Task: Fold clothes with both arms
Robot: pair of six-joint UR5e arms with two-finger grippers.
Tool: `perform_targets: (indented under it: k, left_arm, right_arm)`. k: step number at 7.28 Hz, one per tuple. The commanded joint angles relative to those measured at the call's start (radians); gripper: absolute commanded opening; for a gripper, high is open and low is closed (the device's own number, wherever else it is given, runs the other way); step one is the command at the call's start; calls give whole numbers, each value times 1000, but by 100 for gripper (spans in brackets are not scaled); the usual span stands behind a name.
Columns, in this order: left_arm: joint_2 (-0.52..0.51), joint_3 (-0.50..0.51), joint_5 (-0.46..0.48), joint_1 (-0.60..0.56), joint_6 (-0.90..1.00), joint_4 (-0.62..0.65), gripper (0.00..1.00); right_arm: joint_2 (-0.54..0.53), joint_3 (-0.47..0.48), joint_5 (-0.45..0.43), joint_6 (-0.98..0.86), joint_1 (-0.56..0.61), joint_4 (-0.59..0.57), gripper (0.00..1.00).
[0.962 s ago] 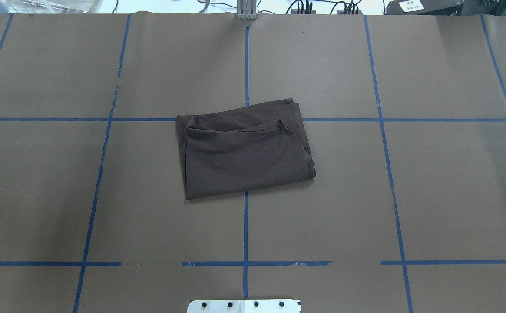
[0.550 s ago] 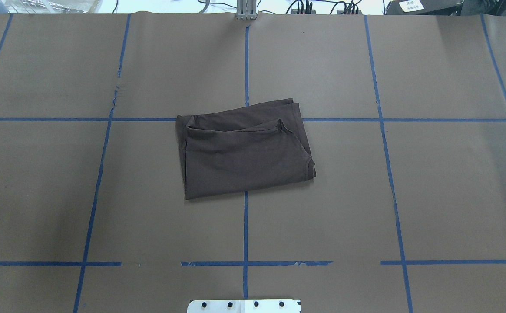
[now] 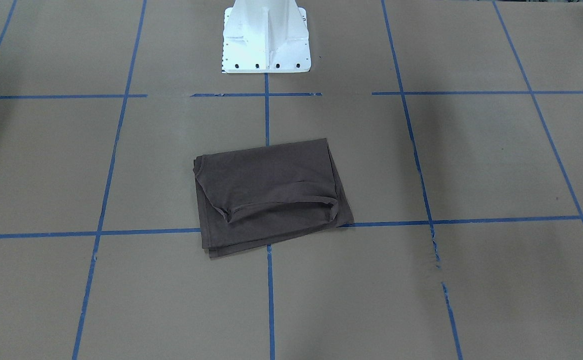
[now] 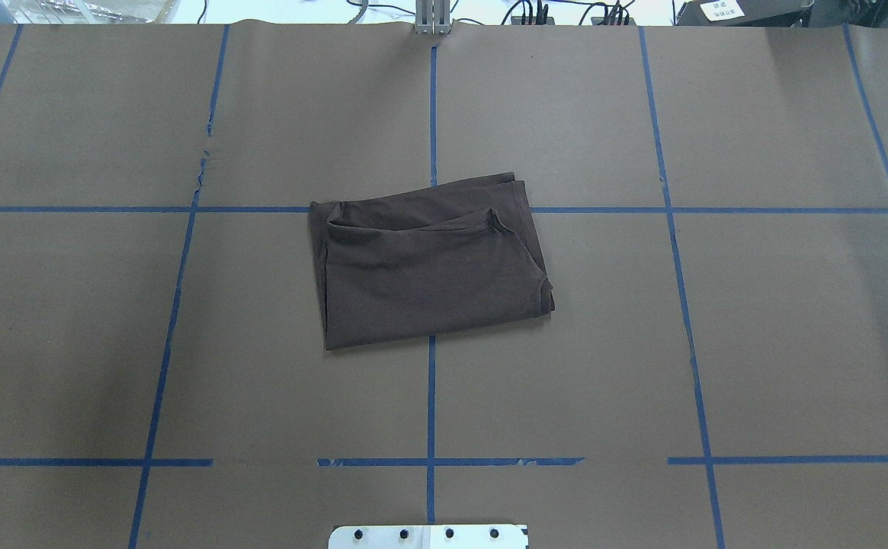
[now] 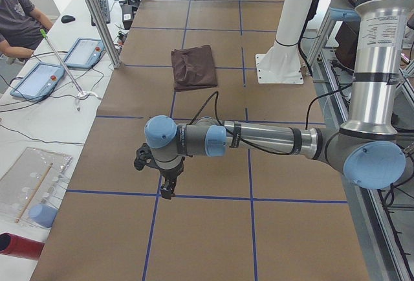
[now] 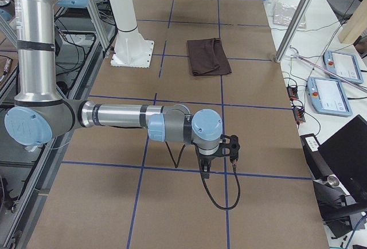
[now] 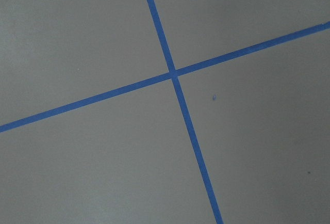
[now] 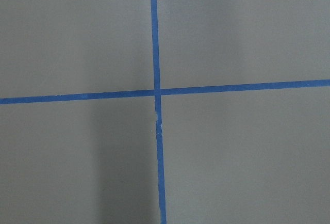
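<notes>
"Where the blue tape lines (image 4: 431, 396) cross at the middle of the paper-covered worktop (image 4: 794, 343), what lies there?"

"The shirt (image 4: 428, 267). It is dark brown, folded into a rough rectangle and lying flat on the paper. A folded edge makes a raised ridge across the half farther from the robot, and a lower layer peeks out along that far side."

"And the arms?"

"Both are well apart from the shirt, one toward each end of the worktop. The left arm (image 5: 259, 140) stretches out level above the paper, with the left gripper (image 5: 167, 190) pointing down near a tape crossing. The right arm (image 6: 114, 116) lies the same way at the other end, with the right gripper (image 6: 205, 171) pointing down close to a tape line."

"Are the grippers spread or pressed together?"

"That cannot be told, since they appear only small, in the side views. Each wrist camera shows paper and a tape crossing."

"Anything else?"

"A white base (image 3: 266, 35) stands near the shirt, on the robot's side. A seated person (image 5: 19, 15) and two tablets (image 5: 39, 77) are beside the worktop."
</notes>
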Motion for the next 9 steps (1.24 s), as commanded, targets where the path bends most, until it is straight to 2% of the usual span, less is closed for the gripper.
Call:
perform_targets:
  k: [1, 5, 9]
  left_arm:
    - [1, -1, 0, 0, -65, -1, 100]
    - [-2, -6, 0, 0, -159, -1, 100]
    - [-2, -7, 0, 0, -164, -1, 100]
  right_arm:
    - [-1, -2, 0, 0, 0, -1, 100]
    - [-7, -2, 3, 0, 0, -1, 100]
    - [-8, -2, 3, 0, 0, -2, 100]
